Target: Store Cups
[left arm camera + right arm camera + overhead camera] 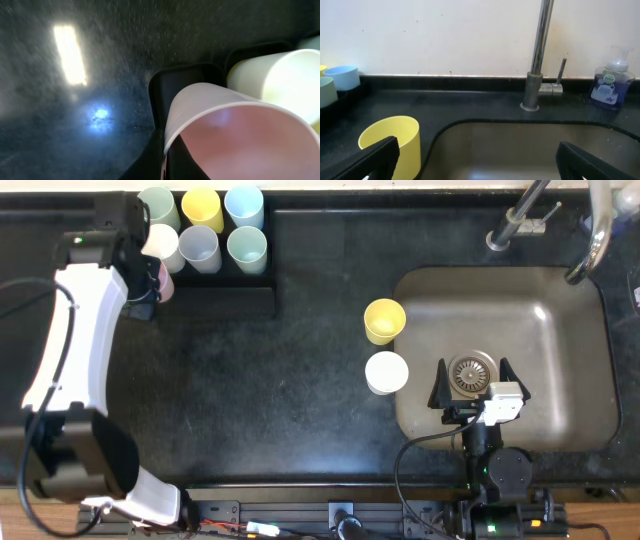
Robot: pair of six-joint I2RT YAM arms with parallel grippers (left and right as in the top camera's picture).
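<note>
Rear cup and front cup are standing on counter, just left of sink; rack is sitting back-left.

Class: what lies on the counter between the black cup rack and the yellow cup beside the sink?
Nothing; the top view shows bare black counter between the rack and the yellow cup.

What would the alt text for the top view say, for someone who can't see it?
The left hand holds a pink cup at a black rack of pastel cups, far left on a dark counter. A yellow cup and a white cup stand beside the sink, above which the right hand hangs open.
</note>
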